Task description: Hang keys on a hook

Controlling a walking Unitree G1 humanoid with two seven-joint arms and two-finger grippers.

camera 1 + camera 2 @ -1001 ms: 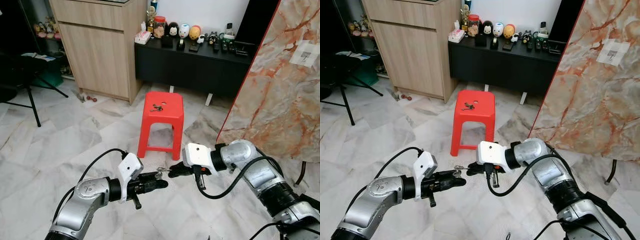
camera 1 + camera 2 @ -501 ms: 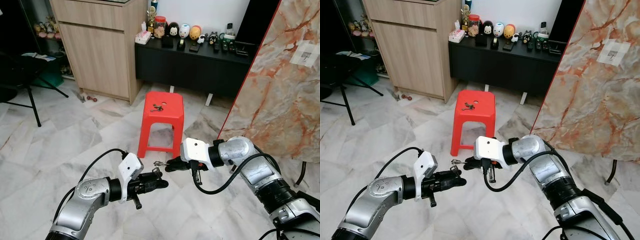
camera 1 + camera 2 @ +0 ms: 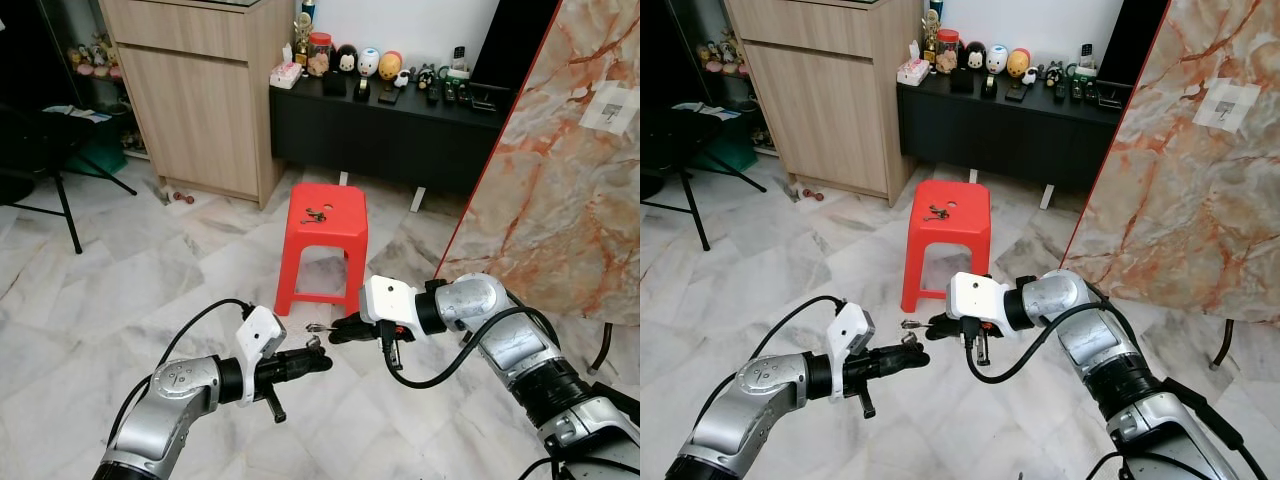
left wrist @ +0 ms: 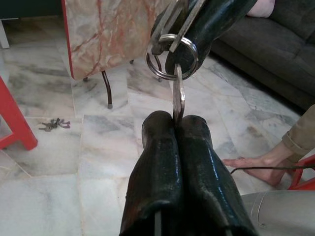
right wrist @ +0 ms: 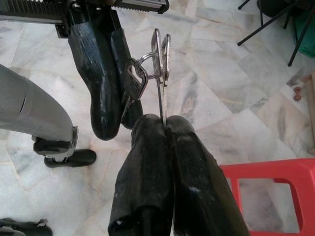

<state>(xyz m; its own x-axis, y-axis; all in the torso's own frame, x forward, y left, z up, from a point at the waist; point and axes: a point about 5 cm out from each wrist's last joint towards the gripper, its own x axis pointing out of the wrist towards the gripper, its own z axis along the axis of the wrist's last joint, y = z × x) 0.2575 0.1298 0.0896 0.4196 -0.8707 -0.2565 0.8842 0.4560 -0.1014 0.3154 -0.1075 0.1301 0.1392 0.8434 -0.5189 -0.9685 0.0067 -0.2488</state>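
A bunch of keys [image 3: 315, 333] on a metal ring [image 4: 171, 58] hangs low over the marble floor, held between my two grippers. My left gripper [image 4: 176, 120] is shut on one flat key [image 4: 178, 96] that points down from the ring. My right gripper [image 5: 163, 120] is shut on another key blade [image 5: 161, 96] of the same ring. In the left eye view the left gripper [image 3: 322, 358] sits just below and left of the right gripper [image 3: 338, 328], tips almost touching.
A red plastic stool [image 3: 325, 250] stands just ahead with a second bunch of keys [image 3: 315, 214] on its seat. A marble panel [image 3: 560, 170] leans at the right. More keys [image 4: 53, 124] lie on the floor. A person's bare foot [image 4: 251, 166] rests nearby. A black cabinet [image 3: 390, 130] lines the wall.
My right gripper has shifted a little left and up, and the keys have risen with it. The left gripper has hardly moved.
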